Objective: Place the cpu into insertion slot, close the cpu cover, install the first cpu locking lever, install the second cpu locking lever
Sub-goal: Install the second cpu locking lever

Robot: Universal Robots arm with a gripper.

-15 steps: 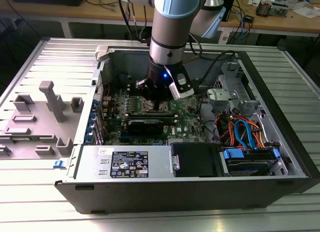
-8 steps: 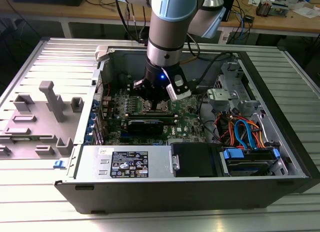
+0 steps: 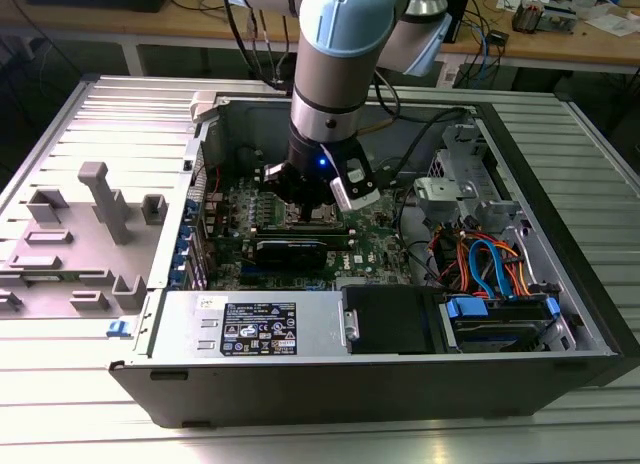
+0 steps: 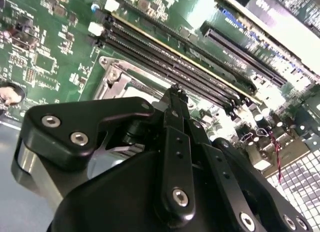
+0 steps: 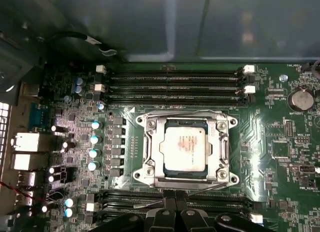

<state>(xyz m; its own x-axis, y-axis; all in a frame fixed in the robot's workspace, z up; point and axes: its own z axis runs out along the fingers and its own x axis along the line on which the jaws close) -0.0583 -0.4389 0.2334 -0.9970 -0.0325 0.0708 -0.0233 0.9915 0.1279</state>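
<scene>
The cpu (image 5: 185, 146) sits in the insertion slot (image 5: 148, 151) mid-motherboard (image 5: 280, 157), the cpu cover (image 5: 221, 148) closed over it, levers not all latched. The gripper (image 5: 174, 198) hovers at the socket's edge, fingers together, empty.

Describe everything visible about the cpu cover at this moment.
In the first wrist view the cpu cover is a dull silvery metal frame lying flat, closed over the socket on the green board. The chip shows through its square window. Screws sit at the surrounding corners. The end effector sits at its edge.
</scene>
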